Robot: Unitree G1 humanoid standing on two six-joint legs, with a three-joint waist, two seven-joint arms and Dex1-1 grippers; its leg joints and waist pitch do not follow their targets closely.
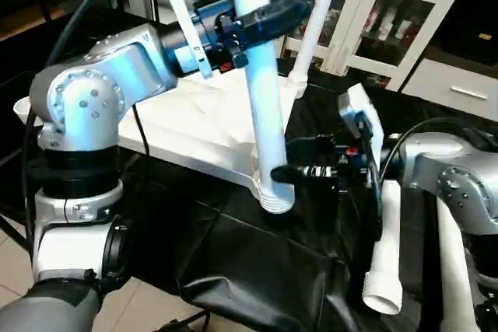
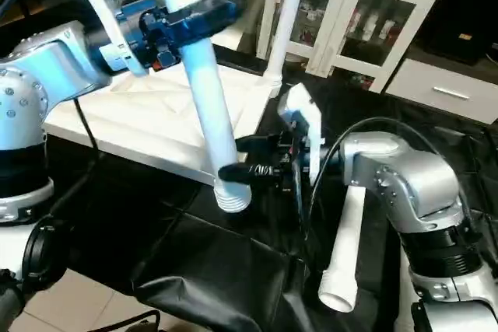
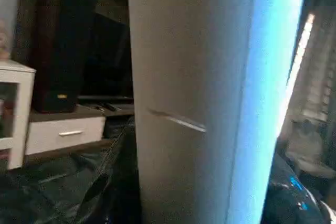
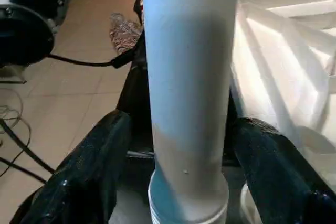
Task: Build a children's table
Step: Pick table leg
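Tabletop [image 1: 194, 126], white plastic, lies upside down with its ribbed underside up, on a surface draped in black sheet [image 1: 257, 270]. Its near corner sits at the sheet's middle; the far corner carries a leg [image 1: 317, 17] already standing upright in its socket.

Left side: left gripper [image 1: 261, 17] reaches in from the silver left forearm [image 1: 117, 68], black fingers wrapped around the upper part of a long white tube, the held leg [image 1: 261, 91]. Grip looks firm; the tube fills the space between the fingers. The left wrist view has that tube close up across the middle.

Centre: held leg leans slightly, its ribbed lower end [image 1: 276, 196] in the air by the tabletop's near corner socket. It is not seated in the socket.

Right of centre: right gripper [image 1: 289, 159] sits level at the leg's lower end, one finger either side of the tube. In the right wrist view, gaps show between each black finger [image 4: 100, 156] and the tube, so the jaws stand apart and are not clamped.

Right side: a loose leg [image 1: 387, 258] lies on the black sheet below the right forearm [image 1: 455, 172]. Another white tube [image 1: 455, 277] lies at the far right edge.

Background: white glass-door cabinet [image 1: 389, 9].
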